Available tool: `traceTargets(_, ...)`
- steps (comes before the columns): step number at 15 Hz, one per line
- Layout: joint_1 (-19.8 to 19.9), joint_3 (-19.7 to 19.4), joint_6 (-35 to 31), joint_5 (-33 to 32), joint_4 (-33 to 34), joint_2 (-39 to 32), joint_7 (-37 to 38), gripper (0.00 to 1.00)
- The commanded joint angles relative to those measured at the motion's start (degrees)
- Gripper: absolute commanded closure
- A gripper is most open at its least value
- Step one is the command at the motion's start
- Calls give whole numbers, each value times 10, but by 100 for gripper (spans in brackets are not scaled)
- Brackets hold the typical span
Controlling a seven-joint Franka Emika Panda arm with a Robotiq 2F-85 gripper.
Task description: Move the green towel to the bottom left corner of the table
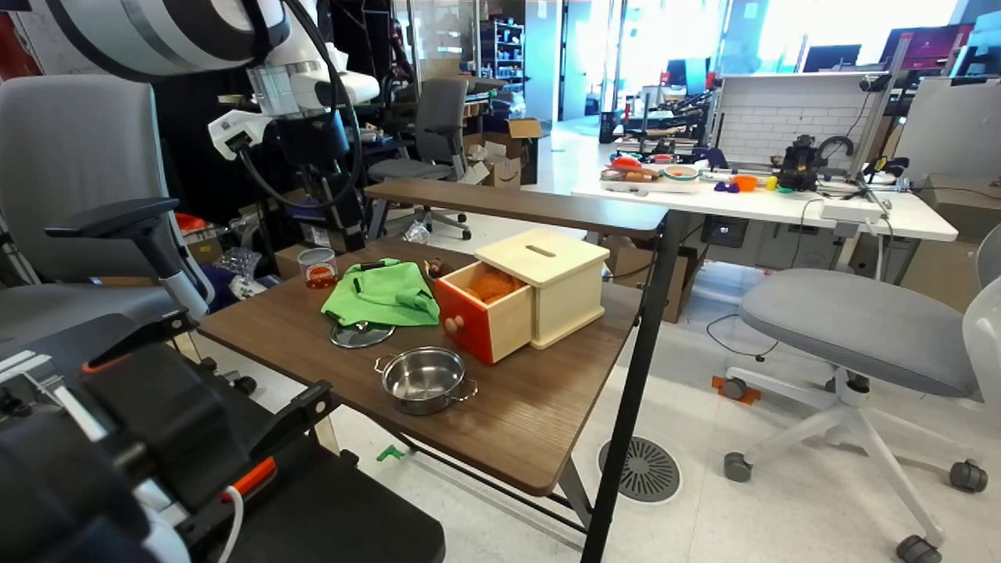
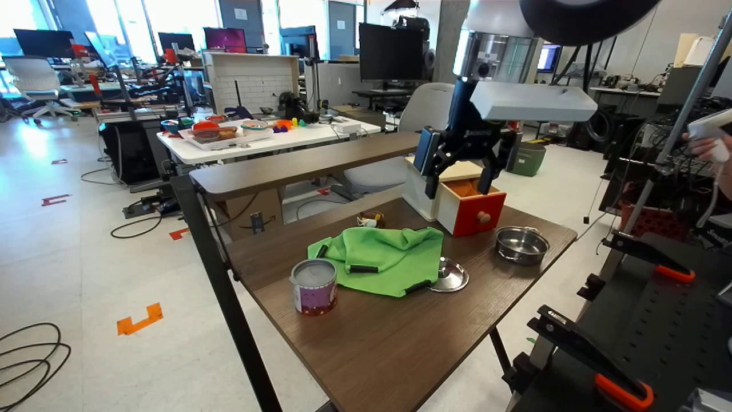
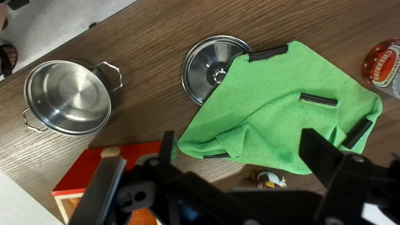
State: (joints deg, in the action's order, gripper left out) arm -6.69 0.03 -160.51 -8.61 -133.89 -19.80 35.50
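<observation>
So the Robotiq gripper (image 2: 458, 189) is hanging above the wood-grain table (image 3: 140, 37), and its fingers (image 3: 318, 153) are standing wide apart, released, tips pointing down. The green towel (image 3: 268, 103) is lying rumpled on the table below them; in the wrist view it's filling most of the gap between the two fingertips, spreading out ahead of them and running on past the finger on the right. It's showing a few black strips (image 3: 318, 99) along its edges and folds, and it's covering one side of the round metal pot lid (image 3: 203, 72), which is resting out ahead of the fingertips. The two-handled stainless steel pot (image 3: 67, 98) is sitting well out beyond the finger on the left, while the can labelled CHERRIES (image 3: 386, 67) is sitting out past the one on the right, just beside the towel. Down below the left-hand finger, the red-fronted drawer (image 3: 82, 170) is sticking out of the wooden box (image 1: 571, 293), and in an exterior view an orange fuzzy item (image 1: 495, 287) is showing inside it, no clue what. A little brown, white and yellow object (image 3: 271, 180) is lying below the gap between the fingers, just off the towel's edge, too blurry to make out.
</observation>
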Motion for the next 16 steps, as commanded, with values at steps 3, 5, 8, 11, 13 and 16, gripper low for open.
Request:
traceTargets(3,-21,-19,0,19,-1,4,-15,0)
traceTargets(5,-21,-19,0,19,-1,4,-15,0)
traceTargets(8,-28,-26,-14,12,-5,6,-2,0)
traceTargets(11,-80,-80,-75,-15,22,-27,73,0)
traceTargets(13,-113,-110,-91,-5,49,-55,109,0)
traceTargets(16,-153,-139,-80,4,102,-108,151,0)
